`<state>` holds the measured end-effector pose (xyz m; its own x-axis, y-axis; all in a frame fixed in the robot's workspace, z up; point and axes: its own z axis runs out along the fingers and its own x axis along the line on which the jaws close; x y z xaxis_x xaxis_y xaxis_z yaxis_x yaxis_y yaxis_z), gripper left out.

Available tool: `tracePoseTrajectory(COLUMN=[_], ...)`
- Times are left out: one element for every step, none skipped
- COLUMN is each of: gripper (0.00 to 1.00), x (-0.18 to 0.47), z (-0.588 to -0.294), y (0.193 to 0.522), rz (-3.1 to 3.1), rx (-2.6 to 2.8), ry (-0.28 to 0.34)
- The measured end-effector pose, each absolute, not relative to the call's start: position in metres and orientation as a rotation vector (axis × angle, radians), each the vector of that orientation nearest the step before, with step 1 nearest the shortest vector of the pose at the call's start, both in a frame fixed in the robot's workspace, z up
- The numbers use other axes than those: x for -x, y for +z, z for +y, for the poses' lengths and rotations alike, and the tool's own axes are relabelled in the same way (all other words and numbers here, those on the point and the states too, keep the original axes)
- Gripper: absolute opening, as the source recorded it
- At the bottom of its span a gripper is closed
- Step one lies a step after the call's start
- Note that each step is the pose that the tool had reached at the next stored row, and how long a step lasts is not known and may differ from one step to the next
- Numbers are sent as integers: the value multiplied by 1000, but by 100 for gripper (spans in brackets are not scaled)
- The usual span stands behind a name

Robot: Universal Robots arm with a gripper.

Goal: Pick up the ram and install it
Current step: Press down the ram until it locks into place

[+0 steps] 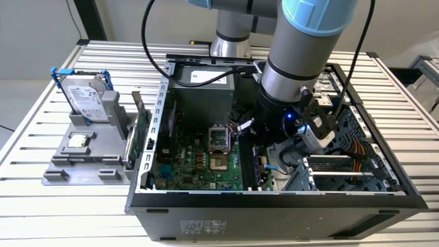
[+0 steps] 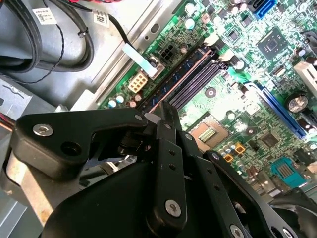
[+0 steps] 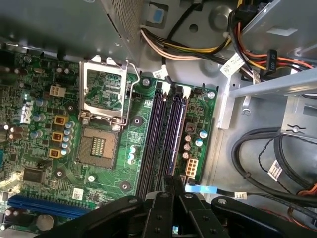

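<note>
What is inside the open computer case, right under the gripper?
Under the gripper lies the green motherboard with its dark memory slots and the open processor socket. The gripper's black body covers the slots' near ends in the first wrist view, but the other views show them.

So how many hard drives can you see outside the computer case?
1. The hard drive stands upright in a blue frame on the grey holder, to the exterior view's left of the open computer case. Others could be hidden inside the case.
</note>
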<state>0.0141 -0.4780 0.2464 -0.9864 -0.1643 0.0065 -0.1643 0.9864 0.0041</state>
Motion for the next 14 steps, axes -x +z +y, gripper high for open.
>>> tracePoseTrajectory(gripper=[0, 0, 0, 0, 0, 0, 0, 0, 0, 0, 0, 0, 0, 0], x=[-14, -14, -14, -14, -14, -14, -14, -14, -14, -14, -14, -14, -14, -14], z=[-478, -478, -478, -478, -478, -478, -478, -478, -478, -478, -478, -478, -478, -478], y=[246, 246, 246, 246, 246, 246, 246, 246, 246, 246, 246, 246, 246, 246], rz=[-3124, -3123, -3122, -3122, -3122, -3121, -3121, -3120, -3120, -3119, -3119, -3118, -3118, -3117], rx=[-265, -271, -277, -282, -287, -291, -296, -301, -306, -310, -316, -320, -325, -329], ry=[-5, -6, -5, -5, -5, -5, -5, -5, -5, -5, -5, -5, -5, -5])
